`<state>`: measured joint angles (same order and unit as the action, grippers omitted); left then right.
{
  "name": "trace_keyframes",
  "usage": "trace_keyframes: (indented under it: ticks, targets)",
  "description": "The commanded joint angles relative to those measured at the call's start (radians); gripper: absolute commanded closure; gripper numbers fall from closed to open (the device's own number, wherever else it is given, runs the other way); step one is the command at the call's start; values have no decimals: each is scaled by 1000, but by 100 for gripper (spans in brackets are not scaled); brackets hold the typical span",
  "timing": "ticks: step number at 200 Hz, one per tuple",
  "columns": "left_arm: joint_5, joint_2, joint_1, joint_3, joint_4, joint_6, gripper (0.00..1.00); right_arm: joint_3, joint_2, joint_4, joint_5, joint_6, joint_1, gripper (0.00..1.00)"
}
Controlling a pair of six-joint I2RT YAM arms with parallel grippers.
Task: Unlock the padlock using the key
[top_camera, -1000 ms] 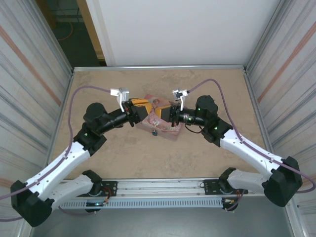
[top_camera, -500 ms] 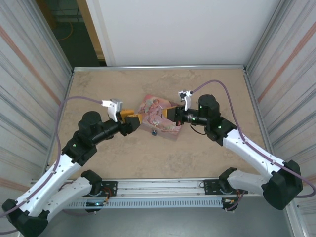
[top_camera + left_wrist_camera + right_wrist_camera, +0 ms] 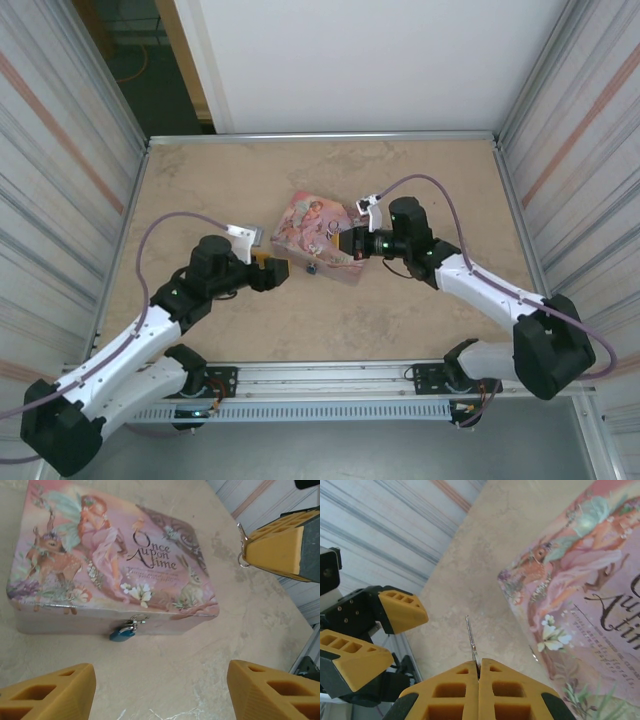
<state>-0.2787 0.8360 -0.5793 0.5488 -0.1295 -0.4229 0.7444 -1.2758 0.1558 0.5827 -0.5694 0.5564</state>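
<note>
Top view: a pink tin (image 3: 318,235) sits mid-worktop (image 3: 420,180), with the padlock (image 3: 312,269) hanging on the tin's near side. The left gripper (image 3: 272,272) is just left of the padlock and the right gripper (image 3: 345,243) is at the tin's right edge.

Left wrist view: the left gripper's jaws are apart and hold nothing, facing the padlock.

Right wrist view: the right gripper is clamped on the key (image 3: 471,642), apparently blade outward, beside the tin.

The key is likely being carried to the lock. Next, the padlock needs steadying and the keyhole finding. The left gripper crowds the approach.
</note>
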Motion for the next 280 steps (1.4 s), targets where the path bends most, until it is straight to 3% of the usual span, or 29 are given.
trace_keyframes:
  ticks: [1,66,136,280]
  targets:
    - [-51,42,10,-16,68,-2,29,-15,-39,48,40,-27,-13,100]
    - [-70,163,10,-37,158,52,30,-100,-130,218,80,-102,-65,100]
    - [-66,236,10,-50,185,88,29,-149,-203,261,75,-96,-80,100]
    - [-36,355,9,-55,221,117,30,-170,-322,350,38,-112,-11,100]
